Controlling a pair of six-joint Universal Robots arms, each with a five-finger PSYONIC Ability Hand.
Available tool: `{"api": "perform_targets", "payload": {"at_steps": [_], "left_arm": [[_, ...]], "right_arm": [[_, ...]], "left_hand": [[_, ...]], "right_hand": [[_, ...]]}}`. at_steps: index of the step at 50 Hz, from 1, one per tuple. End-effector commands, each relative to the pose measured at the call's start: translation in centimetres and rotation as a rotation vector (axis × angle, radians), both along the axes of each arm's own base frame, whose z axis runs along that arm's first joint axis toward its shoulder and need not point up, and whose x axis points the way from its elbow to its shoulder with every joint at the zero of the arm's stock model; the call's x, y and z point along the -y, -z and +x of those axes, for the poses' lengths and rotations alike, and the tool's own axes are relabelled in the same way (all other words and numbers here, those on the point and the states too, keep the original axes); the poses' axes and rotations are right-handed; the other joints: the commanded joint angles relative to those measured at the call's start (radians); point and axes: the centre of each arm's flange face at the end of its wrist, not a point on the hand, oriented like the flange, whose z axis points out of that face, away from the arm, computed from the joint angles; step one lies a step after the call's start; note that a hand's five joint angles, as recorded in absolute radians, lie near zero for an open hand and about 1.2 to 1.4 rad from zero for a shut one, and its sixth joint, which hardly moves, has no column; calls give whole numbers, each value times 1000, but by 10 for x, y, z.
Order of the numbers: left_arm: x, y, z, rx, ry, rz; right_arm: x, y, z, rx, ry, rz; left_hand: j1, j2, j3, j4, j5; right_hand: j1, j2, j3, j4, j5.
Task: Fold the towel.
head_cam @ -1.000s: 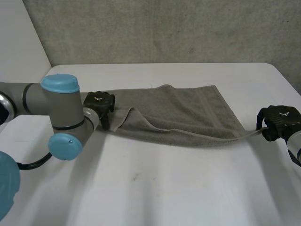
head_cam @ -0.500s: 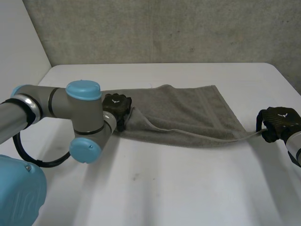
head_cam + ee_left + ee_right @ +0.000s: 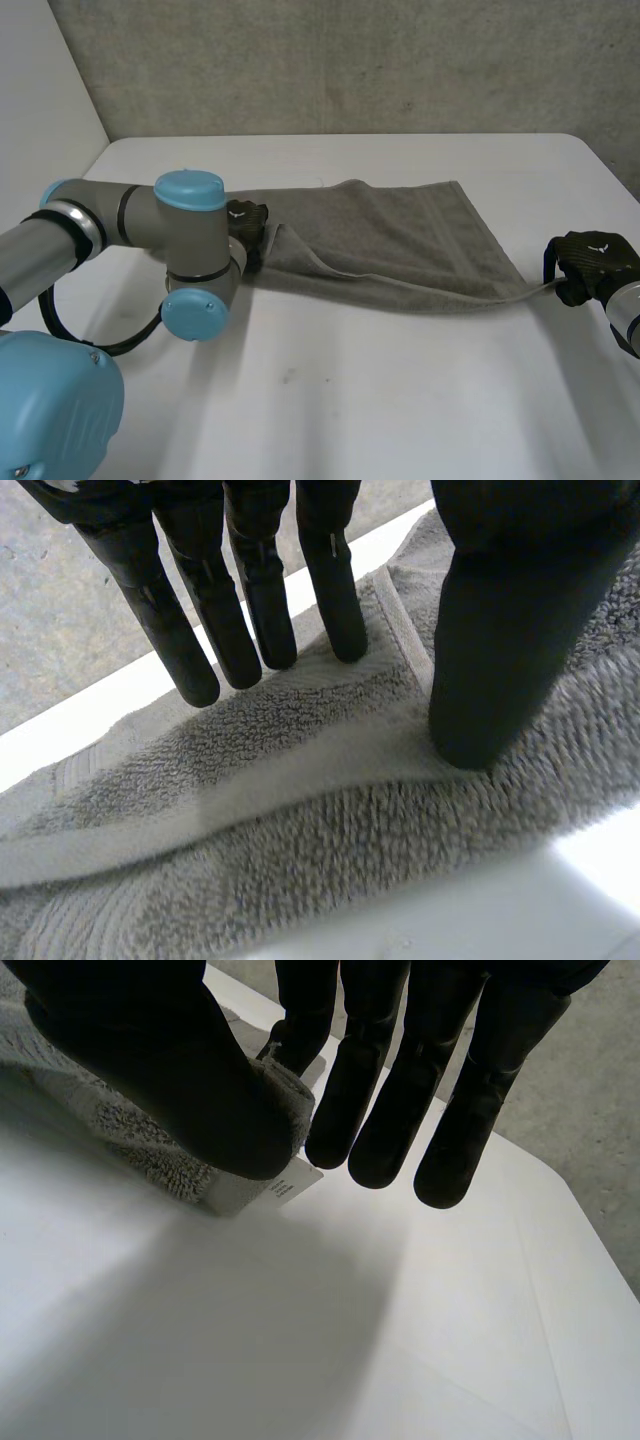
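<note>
Towel [image 3: 400, 240] lying on table [image 3: 400, 400], held only by R hand, near edge slack. L hand [image 3: 248, 222] closing on raised ridge at towel's left end, thumb vs straight fingers. R hand [image 3: 590, 262] clamping towel's right near corner, by tag [image 3: 285, 1188]. Prob. you are taking hold of second corner to spread towel out. Be keeping R clamp firm, closing L hand on left corner, drawing it out to the left, near edge straight.

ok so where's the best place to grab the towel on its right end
At the near right corner of the towel, coming in from the right. It tapers there to a thin hemmed tip, which is where the right hand pinches it.
</note>
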Motion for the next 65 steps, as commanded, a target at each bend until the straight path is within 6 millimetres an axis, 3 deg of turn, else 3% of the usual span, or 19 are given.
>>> {"api": "perform_targets", "payload": {"at_steps": [1,4,6,7,9,15,18,23,26,29,34,37,42,47,50,56,59,61,65], "left_arm": [[5,-2,0,-2,-22,-20],[4,-8,2,-6,-26,-25],[1,-29,3,-21,-25,-50],[1,-29,3,-21,-24,-50],[-8,-51,10,-29,-27,-58],[-36,-85,32,-26,-25,-57],[-43,-89,39,-20,-32,-47],[-62,-91,89,19,-122,16],[-74,-89,111,41,-164,50],[-82,-88,121,51,-176,67],[-116,-100,151,55,-165,64],[-124,-100,156,54,-152,66],[-158,-111,164,29,-96,33],[-182,-118,168,30,-92,46],[-195,-119,171,29,-93,63],[-200,-113,173,23,-92,78],[-188,-109,176,11,-115,56],[-168,-108,181,-9,-139,-4],[-144,-102,186,-31,-155,-43]], "right_arm": [[0,0,0,0,0,1],[0,-1,0,-6,-1,-3],[0,-1,0,-22,-6,-7],[0,-1,0,-22,-6,-7],[1,-3,0,-53,-13,-16],[-1,-7,2,-98,-30,-33],[-4,-14,7,-110,-49,-40],[-10,-30,7,-137,-66,-32],[-16,-40,8,-173,-88,-3],[-21,-48,6,-220,-108,30],[-31,-61,7,-291,-158,44],[-40,-74,8,-335,-176,32],[-59,-86,9,-359,-204,56],[-89,-108,11,-402,-262,48],[-92,-111,6,-418,-259,44],[-87,-114,-14,-426,-223,40],[-85,-115,-12,-389,-258,14],[-82,-113,-11,-374,-269,-1],[-51,-95,-14,-279,-237,12]], "left_hand": [[680,693,693,692,701],[680,693,693,692,701],[680,693,693,692,701],[680,693,693,692,701],[680,693,693,692,701],[680,693,693,692,701],[680,693,693,692,701],[680,693,693,692,701],[680,693,693,692,701],[680,693,693,692,701],[680,693,693,692,701],[680,693,693,692,701],[680,693,693,692,701],[680,693,693,692,701],[680,693,693,692,701],[680,693,693,692,701],[680,693,693,692,701],[680,693,693,692,701],[680,693,693,692,701]], "right_hand": [[3,182,181,178,183],[3,182,181,178,183],[3,182,181,178,183],[3,182,181,178,183],[3,182,181,178,183],[3,182,181,178,183],[3,182,181,178,183],[3,182,181,178,183],[3,182,181,178,183],[3,182,181,178,183],[3,182,181,178,183],[3,182,181,178,183],[3,182,181,178,183],[3,182,181,178,183],[3,182,181,178,183],[3,182,181,178,183],[3,182,181,178,183],[3,182,181,178,183],[3,182,181,178,183]]}}
